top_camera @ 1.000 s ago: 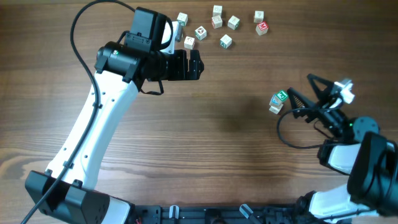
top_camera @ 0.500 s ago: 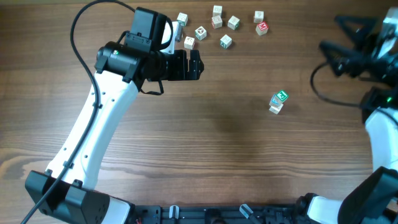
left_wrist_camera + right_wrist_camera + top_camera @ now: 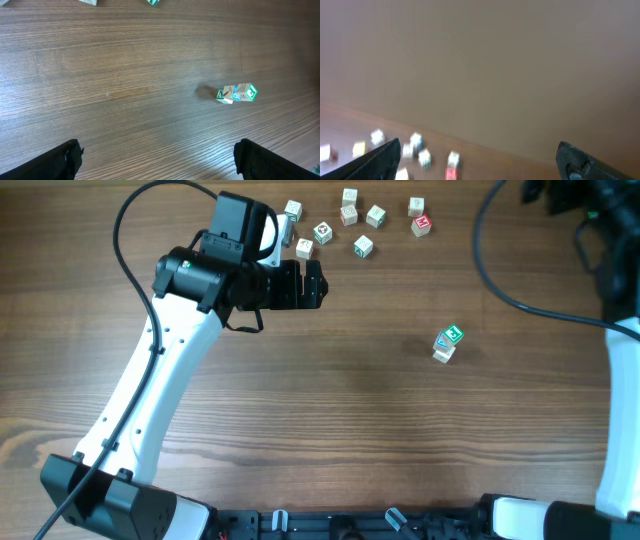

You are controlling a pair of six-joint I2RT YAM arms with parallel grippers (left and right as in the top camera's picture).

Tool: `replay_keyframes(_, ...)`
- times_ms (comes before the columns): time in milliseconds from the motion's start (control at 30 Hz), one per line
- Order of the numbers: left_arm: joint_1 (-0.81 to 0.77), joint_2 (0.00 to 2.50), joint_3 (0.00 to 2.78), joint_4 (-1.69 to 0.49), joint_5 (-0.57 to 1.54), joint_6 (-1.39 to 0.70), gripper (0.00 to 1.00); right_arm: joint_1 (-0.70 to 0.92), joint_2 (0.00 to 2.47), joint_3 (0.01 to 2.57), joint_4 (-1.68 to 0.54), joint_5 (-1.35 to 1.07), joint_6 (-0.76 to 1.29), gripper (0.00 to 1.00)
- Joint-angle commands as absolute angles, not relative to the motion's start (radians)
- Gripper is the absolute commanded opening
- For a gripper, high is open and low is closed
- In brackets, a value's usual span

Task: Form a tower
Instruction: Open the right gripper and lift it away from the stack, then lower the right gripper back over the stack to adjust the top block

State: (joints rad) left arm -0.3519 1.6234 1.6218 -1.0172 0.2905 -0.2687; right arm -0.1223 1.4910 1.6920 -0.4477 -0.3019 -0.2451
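Observation:
The tower (image 3: 446, 344), a short stack of pale wooden cubes with a green-marked cube on top and a blue-marked one under it, stands alone on the table right of centre. It also shows in the left wrist view, the tower (image 3: 236, 93) lying far ahead of the fingers. My left gripper (image 3: 318, 285) hovers open and empty at the upper left, well away from it. My right gripper (image 3: 477, 162) is open and empty, raised at the far right corner and mostly cut off in the overhead view. Its own view is blurred.
Several loose cubes (image 3: 352, 220) lie scattered along the table's far edge, one red-marked cube (image 3: 422, 224) among them. They appear blurred as loose cubes (image 3: 415, 149) in the right wrist view. The right arm (image 3: 615, 300) and its cable run along the right edge.
The right gripper has drawn back from beside the tower and swung up to the far right corner. The tower stays standing. The left arm has not moved.

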Motion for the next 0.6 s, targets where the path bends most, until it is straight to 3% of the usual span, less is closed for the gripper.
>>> replay_keyframes(0,-0.355,1.625,1.619,-1.017,0.302,-0.273,1.0,-0.053,1.604,1.697,-0.577,-0.184,-0.344,1.0)
replay_keyframes(200,-0.355,1.625,1.619,-1.017,0.302,-0.274,1.0,-0.007,1.779,1.696,-0.897,-0.441,-0.319,1.0)
replay_keyframes(333,-0.355,1.625,1.619,-1.017,0.302,-0.274,1.0,-0.007,1.782,1.696,-1.029,-0.443,-0.236,1.0)
replay_keyframes(467,-0.355,1.625,1.619,-1.017,0.302,-0.274,1.0,-0.006,1.783,1.693,-1.163,-0.442,-0.451,1.0)
replay_keyframes(567,-0.355,1.625,1.619,-1.017,0.302,-0.274,1.0,-0.006,1.782,1.693,-1.175,-0.442,-0.471,1.0)
